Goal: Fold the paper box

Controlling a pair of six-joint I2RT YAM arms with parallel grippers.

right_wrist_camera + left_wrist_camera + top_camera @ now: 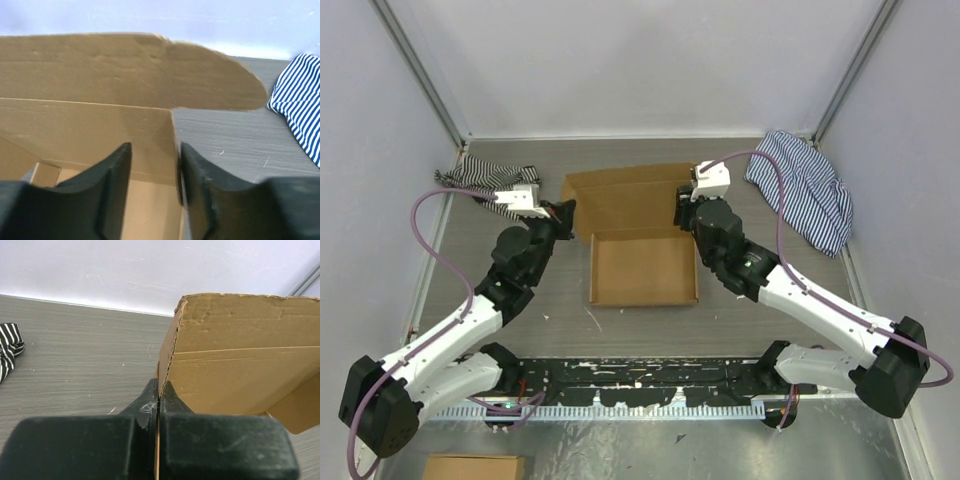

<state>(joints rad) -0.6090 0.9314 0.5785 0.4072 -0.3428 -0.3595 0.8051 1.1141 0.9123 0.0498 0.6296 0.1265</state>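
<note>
The paper box (642,265) is brown cardboard, formed into a shallow open tray at the table's middle, with its lid panel (625,195) lying open behind it. My left gripper (565,215) is shut on the box's left wall edge; in the left wrist view its tips (159,392) pinch the cardboard (240,365). My right gripper (684,212) is open at the box's right rear corner. In the right wrist view it (155,165) straddles the right wall (176,150), one finger inside the box (75,135), the other outside against the wall.
A black-and-white striped cloth (485,178) lies at the back left, also in the left wrist view (7,347). A blue-and-white striped cloth (805,185) lies at the back right, also in the right wrist view (300,100). White walls enclose the table. A small cardboard piece (475,466) sits at the near edge.
</note>
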